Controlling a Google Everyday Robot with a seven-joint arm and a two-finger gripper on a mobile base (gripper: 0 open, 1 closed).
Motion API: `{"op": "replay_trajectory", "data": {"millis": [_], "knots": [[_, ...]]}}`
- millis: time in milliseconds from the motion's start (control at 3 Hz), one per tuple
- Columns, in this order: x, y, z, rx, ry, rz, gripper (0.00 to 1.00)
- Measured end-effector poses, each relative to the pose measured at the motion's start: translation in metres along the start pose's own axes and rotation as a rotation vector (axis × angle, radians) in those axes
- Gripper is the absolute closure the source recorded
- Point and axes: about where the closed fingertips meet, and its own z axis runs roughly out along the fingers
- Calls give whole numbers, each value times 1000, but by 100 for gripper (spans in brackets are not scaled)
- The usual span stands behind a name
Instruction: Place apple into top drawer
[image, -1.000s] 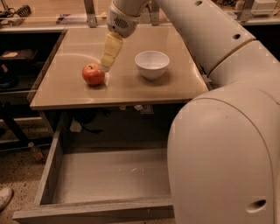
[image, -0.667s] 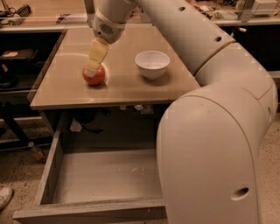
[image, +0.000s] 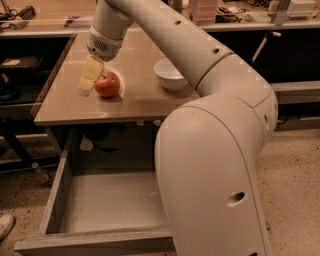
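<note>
The red-orange apple (image: 107, 84) sits on the tan counter top (image: 135, 102), left of the white bowl. My gripper (image: 88, 79) hangs from the white arm and reaches down at the apple's left side, its yellowish finger (image: 90, 74) close against the fruit. The top drawer (image: 107, 202) is pulled open below the counter, with a flat grey bottom and a dark cable and a white scrap showing at its back; its right part is hidden behind my arm.
A white bowl (image: 170, 74) stands on the counter to the right of the apple. My large white arm (image: 220, 170) fills the right foreground. Dark shelving lies left and behind. A shoe tip (image: 5, 225) shows at the lower left floor.
The gripper has moved left, from above and right of the apple to its left side. The apple and bowl stay in place on the counter.
</note>
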Motion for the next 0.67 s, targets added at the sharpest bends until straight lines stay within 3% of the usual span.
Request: {"op": "replay_trajectory", "data": {"millis": [667], "knots": [[19, -19, 15, 11, 0, 51, 0]]}}
